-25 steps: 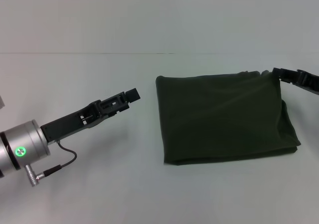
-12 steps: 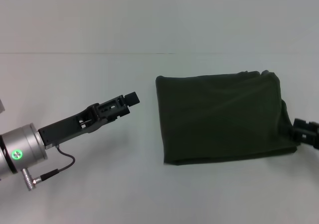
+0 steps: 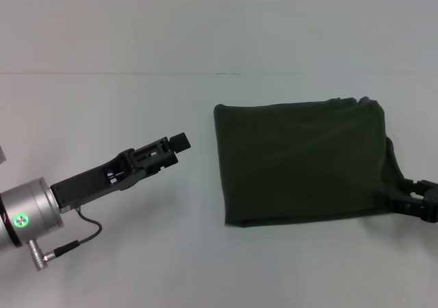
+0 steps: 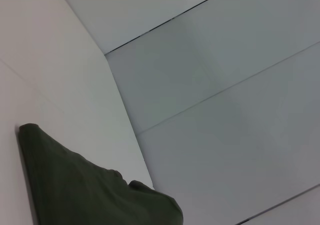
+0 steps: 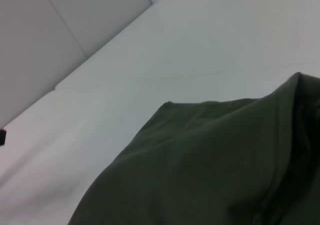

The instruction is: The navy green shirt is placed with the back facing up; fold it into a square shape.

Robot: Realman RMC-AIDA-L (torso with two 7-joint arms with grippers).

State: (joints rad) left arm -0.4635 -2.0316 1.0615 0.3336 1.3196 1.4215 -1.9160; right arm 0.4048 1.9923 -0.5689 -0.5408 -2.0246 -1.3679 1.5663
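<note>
The navy green shirt (image 3: 304, 161) lies folded into a rough rectangle on the white table, right of centre, plain side up with no lettering showing. Its near-right corner bulges a little. My right gripper (image 3: 410, 202) sits low at that near-right corner, against the cloth. The right wrist view looks across the shirt (image 5: 210, 170) from close by. My left gripper (image 3: 179, 142) hovers over bare table to the left of the shirt, a short gap from its left edge, holding nothing. The left wrist view catches the shirt (image 4: 75, 190) from the side.
The white table (image 3: 137, 253) stretches to the left and in front of the shirt. A pale wall (image 3: 205, 20) rises behind the table's far edge. A cable hangs under my left wrist (image 3: 65, 243).
My right gripper has moved from the shirt's far-right corner down to its near-right corner. My left arm has drawn back slightly toward me. The shirt's shape is nearly the same.
</note>
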